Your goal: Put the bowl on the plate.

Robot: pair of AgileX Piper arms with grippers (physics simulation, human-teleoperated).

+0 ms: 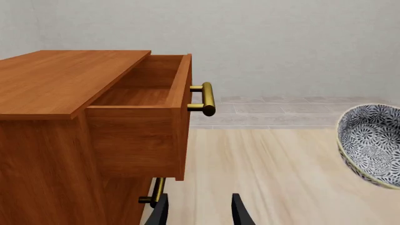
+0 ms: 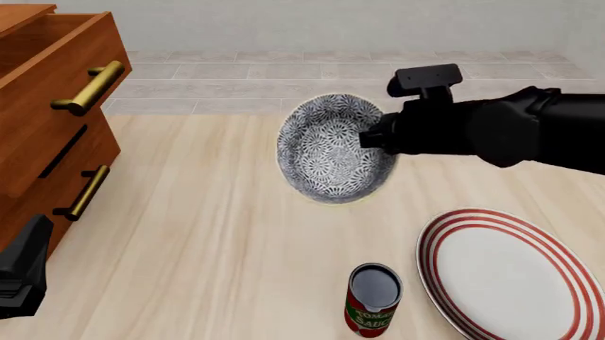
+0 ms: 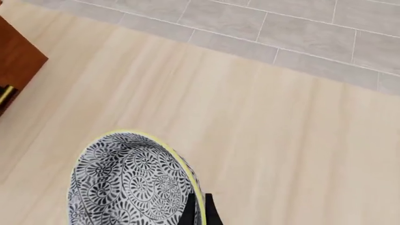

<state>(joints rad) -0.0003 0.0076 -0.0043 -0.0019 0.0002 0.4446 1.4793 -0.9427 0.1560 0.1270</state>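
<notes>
Pale wood worktop (image 2: 208, 234): right gripper (image 3: 198, 212) clamped on bowl (image 2: 331, 149) rim, bowl tilted; plate (image 2: 515, 276) lies nearer and rightward; left gripper (image 1: 198, 211) open, far left

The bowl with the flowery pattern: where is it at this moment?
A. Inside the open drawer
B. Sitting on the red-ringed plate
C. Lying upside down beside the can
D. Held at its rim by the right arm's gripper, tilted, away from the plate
D. In the right wrist view the right gripper pinches the bowl at its rim; the front view shows it tilted, with the plate bare nearer the camera.
</notes>
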